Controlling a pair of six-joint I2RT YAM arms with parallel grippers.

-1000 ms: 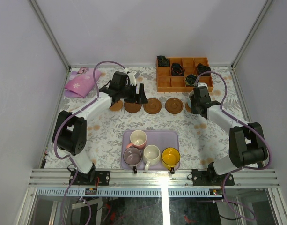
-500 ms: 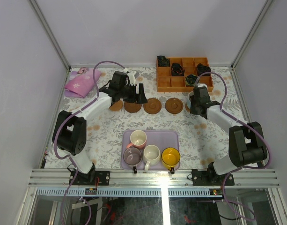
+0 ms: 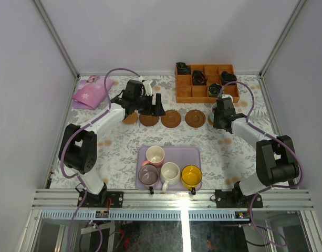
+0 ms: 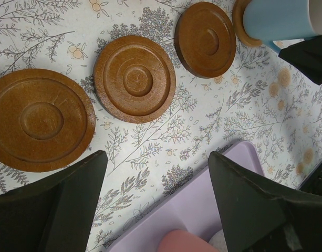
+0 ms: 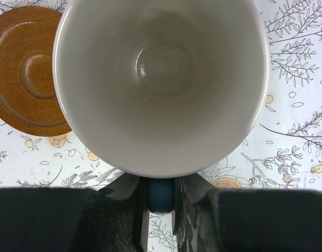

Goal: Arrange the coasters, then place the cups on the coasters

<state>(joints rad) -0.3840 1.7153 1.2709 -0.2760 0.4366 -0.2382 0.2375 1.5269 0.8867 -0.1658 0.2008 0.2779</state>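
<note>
Four bare brown coasters (image 4: pixel 134 77) lie in a row on the flowered cloth in the top view (image 3: pixel 170 118). A further coaster (image 4: pixel 238 29) sits under the light blue cup (image 4: pixel 279 18); I cannot tell whether they touch. My right gripper (image 5: pixel 161 202) is shut on that cup's blue handle (image 5: pixel 161 193), and the cup's pale inside (image 5: pixel 161 79) fills the right wrist view. My left gripper (image 4: pixel 158 194) hangs open over the cloth near the row's left end (image 3: pixel 156 107). The pink (image 3: pixel 155 155), purple (image 3: pixel 148 175), white (image 3: pixel 169 173) and yellow (image 3: pixel 191 176) cups stand on the tray.
The lavender tray (image 3: pixel 188 153) lies near the front middle. An orange-brown compartmented box (image 3: pixel 205 90) holding dark items stands at the back right. A pink folded cloth (image 3: pixel 90 94) lies at the back left. Grey walls close in both sides.
My right gripper with the light blue cup has hardly moved. The left arm has not moved.
</note>
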